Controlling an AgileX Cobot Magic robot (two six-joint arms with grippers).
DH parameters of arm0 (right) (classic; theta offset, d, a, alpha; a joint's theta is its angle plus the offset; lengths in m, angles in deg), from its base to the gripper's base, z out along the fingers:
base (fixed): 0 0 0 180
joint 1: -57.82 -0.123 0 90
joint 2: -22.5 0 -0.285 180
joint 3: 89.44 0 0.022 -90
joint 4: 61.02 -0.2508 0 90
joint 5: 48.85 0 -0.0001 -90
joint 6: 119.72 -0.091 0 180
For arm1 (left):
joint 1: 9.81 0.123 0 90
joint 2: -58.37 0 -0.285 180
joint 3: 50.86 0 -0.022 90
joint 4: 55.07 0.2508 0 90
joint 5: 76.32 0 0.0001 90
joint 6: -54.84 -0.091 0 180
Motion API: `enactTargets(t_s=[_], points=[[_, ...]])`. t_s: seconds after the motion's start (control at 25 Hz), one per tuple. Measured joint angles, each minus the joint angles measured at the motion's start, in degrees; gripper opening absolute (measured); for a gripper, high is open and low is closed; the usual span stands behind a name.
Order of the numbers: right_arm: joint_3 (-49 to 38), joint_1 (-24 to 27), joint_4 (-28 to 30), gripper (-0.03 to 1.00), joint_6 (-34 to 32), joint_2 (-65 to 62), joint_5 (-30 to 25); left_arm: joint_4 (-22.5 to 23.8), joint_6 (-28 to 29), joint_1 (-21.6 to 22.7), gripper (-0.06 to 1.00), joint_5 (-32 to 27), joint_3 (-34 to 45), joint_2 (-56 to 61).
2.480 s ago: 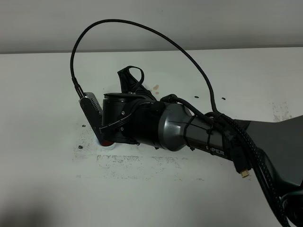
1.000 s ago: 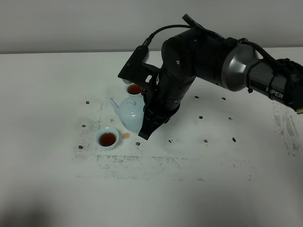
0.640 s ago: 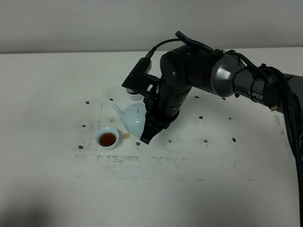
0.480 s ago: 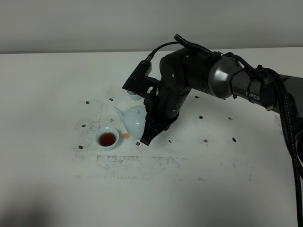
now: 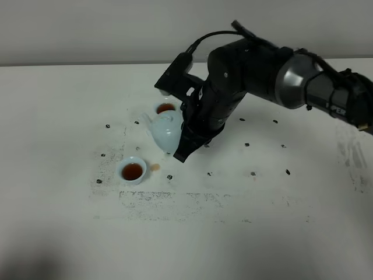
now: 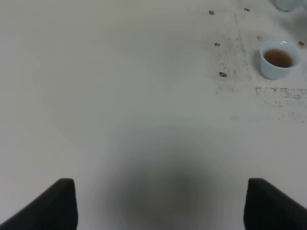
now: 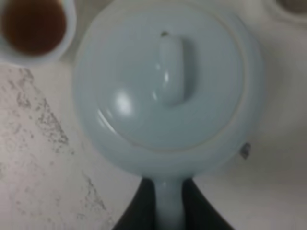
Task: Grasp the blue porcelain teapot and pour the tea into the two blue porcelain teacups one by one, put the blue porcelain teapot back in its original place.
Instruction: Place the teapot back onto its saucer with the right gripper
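Pinching the loop handle, our right gripper (image 7: 168, 203) holds the blue porcelain teapot (image 5: 165, 130) between two tea-filled teacups (image 5: 133, 171) (image 5: 166, 108), seemingly just above the table. Next, we set it down and release.

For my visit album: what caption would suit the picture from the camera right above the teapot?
Black jaws grip the handle of the blue porcelain teapot, with a teacup of brown tea beside it.

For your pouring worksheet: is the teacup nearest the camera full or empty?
Filled: the front teacup holds dark reddish-brown tea, seen also from the left wrist.
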Motion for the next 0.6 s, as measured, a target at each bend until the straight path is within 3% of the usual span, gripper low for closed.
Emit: enactTargets(t_s=[0.44, 0.6], points=[[-0.2, 3.3, -3.2, 0.04, -1.8, -11.6, -12.4, 0.0, 0.0, 0.0, 0.68, 0.0, 0.0, 0.0], [-4.5, 3.8, -3.7, 0.04, -3.2, -15.7, -12.8, 0.0, 0.0, 0.0, 0.68, 0.0, 0.0, 0.0]])
